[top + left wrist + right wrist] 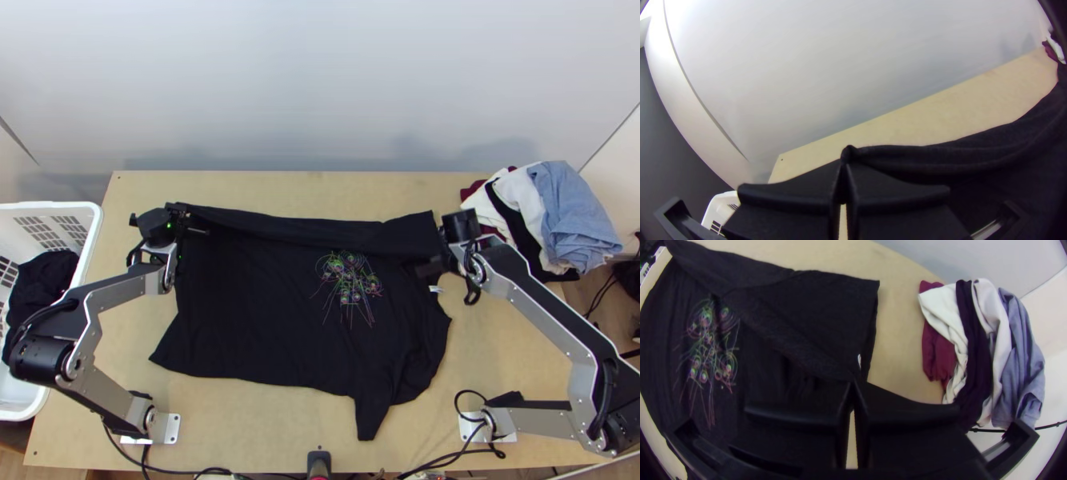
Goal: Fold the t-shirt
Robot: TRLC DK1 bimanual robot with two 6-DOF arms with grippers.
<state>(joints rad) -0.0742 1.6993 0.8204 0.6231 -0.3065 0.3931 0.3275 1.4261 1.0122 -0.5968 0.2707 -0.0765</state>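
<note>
A black t-shirt (264, 320) with a colourful print lies spread on the table, its far side turned over in a long strip. At its far left corner is my left gripper (182, 218). In the left wrist view the left gripper (845, 165) is shut on a small bunched bit of the hem. My right gripper (437, 262) is at the shirt's right end, near a small white tag. In the right wrist view the right gripper (855, 386) is shut on the t-shirt (809, 320) by the edge of the turned-over part. One sleeve points toward the near table edge.
A pile of clothes (544, 216), maroon, white, black and blue, lies at the table's far right corner. To the left stands a white basket (92, 232) with dark cloth inside. Bare table (272, 416) runs along the near edge, where cables lie. A wall rises behind the table.
</note>
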